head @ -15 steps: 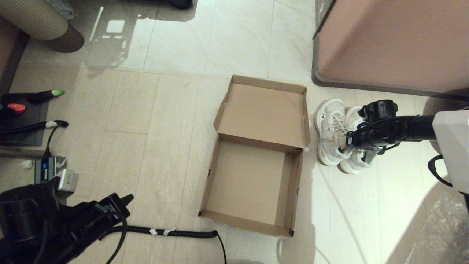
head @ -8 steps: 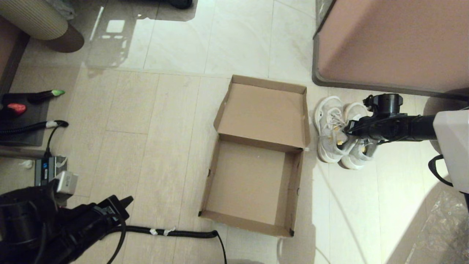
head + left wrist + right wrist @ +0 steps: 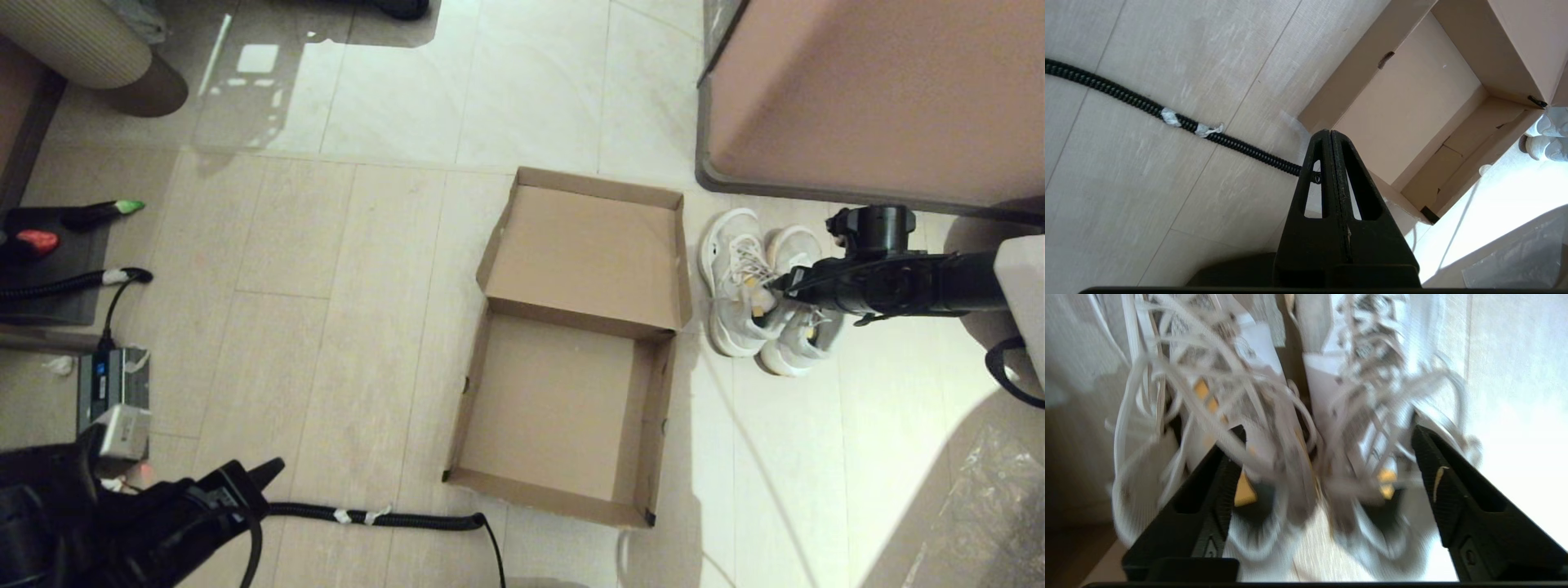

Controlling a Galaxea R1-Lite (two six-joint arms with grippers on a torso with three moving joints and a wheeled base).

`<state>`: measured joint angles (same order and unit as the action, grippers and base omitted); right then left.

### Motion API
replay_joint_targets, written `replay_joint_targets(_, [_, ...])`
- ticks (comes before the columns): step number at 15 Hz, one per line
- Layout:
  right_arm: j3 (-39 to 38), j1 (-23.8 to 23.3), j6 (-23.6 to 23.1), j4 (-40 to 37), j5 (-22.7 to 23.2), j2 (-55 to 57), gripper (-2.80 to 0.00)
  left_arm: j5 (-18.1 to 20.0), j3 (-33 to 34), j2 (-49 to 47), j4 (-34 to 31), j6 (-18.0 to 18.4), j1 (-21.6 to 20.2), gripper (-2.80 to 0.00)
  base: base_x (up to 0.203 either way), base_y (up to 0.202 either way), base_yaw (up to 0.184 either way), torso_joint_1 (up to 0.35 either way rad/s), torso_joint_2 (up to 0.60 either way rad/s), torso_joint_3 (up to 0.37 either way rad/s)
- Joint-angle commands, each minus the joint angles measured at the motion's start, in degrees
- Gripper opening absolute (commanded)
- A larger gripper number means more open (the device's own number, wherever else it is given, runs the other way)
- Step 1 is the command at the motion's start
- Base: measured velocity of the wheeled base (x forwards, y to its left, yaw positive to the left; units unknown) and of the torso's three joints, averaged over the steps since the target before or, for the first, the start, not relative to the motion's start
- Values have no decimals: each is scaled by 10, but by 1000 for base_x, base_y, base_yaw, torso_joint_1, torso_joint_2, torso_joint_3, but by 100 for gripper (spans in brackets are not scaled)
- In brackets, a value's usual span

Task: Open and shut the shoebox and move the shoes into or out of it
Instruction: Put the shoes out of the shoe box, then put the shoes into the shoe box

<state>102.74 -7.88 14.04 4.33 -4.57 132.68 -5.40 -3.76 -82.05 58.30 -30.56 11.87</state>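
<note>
I am holding my right end effector out level with its fingers spread wide, and keeping my left end effector higher, fingers pressed together.

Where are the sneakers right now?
In the head view the sneakers sit side by side on the floor just right of the open shoebox, below the pinkish-brown cabinet, with the open right gripper over them.

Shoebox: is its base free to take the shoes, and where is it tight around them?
The shoebox base is bare wall to wall, lid flap laid back. Open floor also lies between its left wall and the black cable. Crowded: the shoes sit between box and pink cabinet, right gripper open over them.
</note>
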Motion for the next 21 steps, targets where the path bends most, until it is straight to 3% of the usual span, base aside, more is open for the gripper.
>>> replay_joint_targets(1, [-27, 0, 2, 1, -1, -32, 0, 0, 9, 17, 3, -2, 0, -280, 0, 0, 0, 0, 0, 0])
replay_joint_targets(11, [-177, -36, -12, 51, -25, -109, 0, 0, 25, 49, 3, -1, -4, -280, 0, 0, 0, 0, 0, 0])
replay_joint_targets(21, [-168, -33, -13, 93, -26, -30, 0, 1, 25, 41, 1, -2, -12, -280, 0, 0, 0, 0, 0, 0])
